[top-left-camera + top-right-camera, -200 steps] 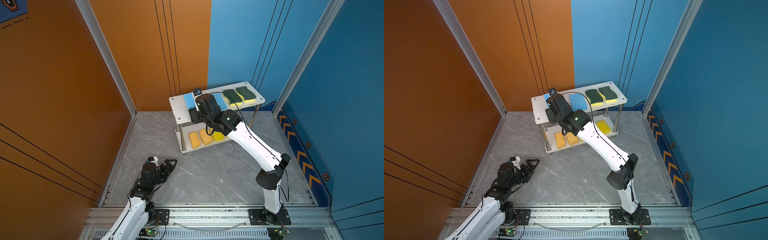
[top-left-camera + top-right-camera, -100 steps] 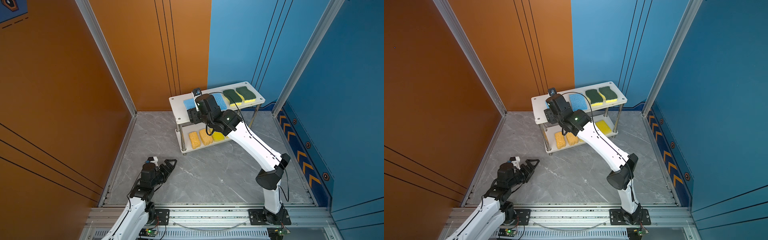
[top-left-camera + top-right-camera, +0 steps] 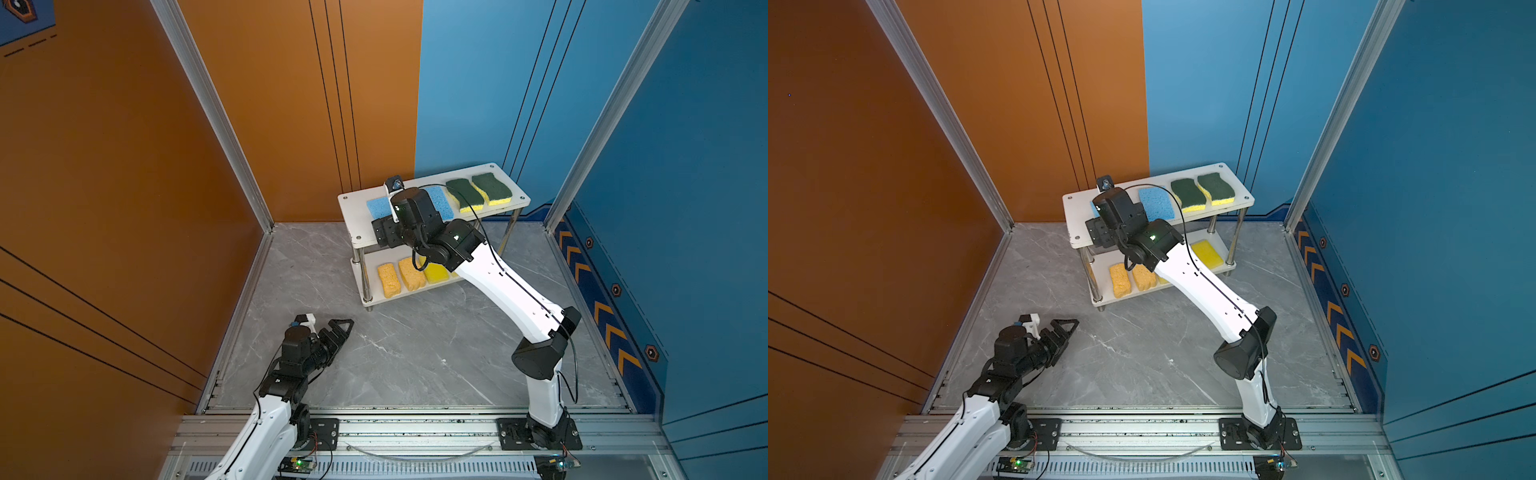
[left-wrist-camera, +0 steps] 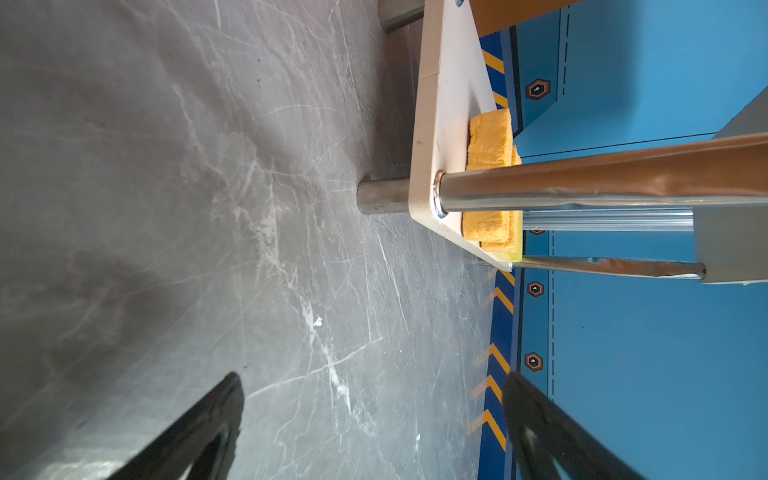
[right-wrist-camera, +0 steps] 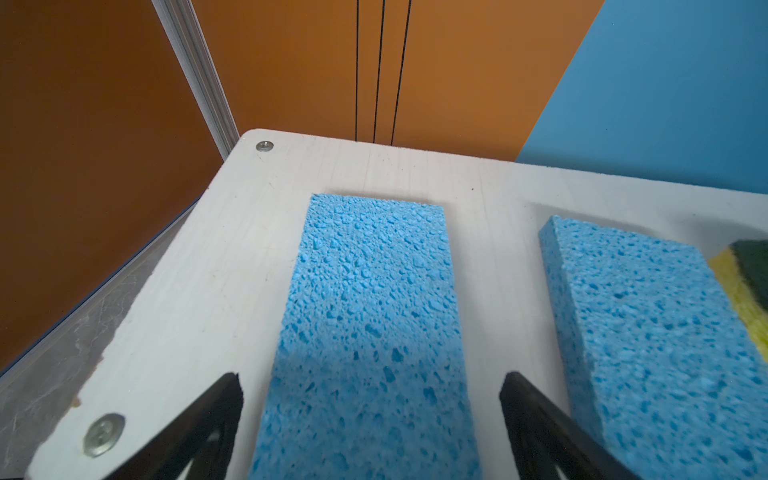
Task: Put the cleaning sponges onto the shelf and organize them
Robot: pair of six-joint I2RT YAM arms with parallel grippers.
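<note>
- Right pincer (image 5: 372, 382) stands spread wide and grips nothing: in the right wrist view its fingers (image 5: 226, 395) straddle a blue sponge (image 5: 365, 311), with a strip of bare board showing on each side
- You find that blue sponge lying flat on the top board of the shelf (image 5: 208, 270), towards its orange-wall end; the second blue sponge (image 5: 648, 316) lies just beside it without touching, and the two green-topped sponges (image 3: 465, 194) sit further along
- On the lower board you have two orange sponges (image 3: 389, 280) side by side, with a yellow sponge (image 3: 436, 272) next to them
- Left pincer (image 4: 374, 378) is spread and empty too, low over the grey surface (image 4: 187, 208), short of the shelf
- Expect these sponges to be light, soft and springy; their porous faces should not slip, but a hard squeeze will likely buckle them. If you nudge one, take it across its narrow width near the middle and close gently
- You cannot count the yellow sponges, because the right arm (image 3: 498, 282) covers the middle of the lower board in both top views
- The blue sponge's near end is cut off in the right wrist view, and in both top views the wrist hides the pincer's tips
</note>
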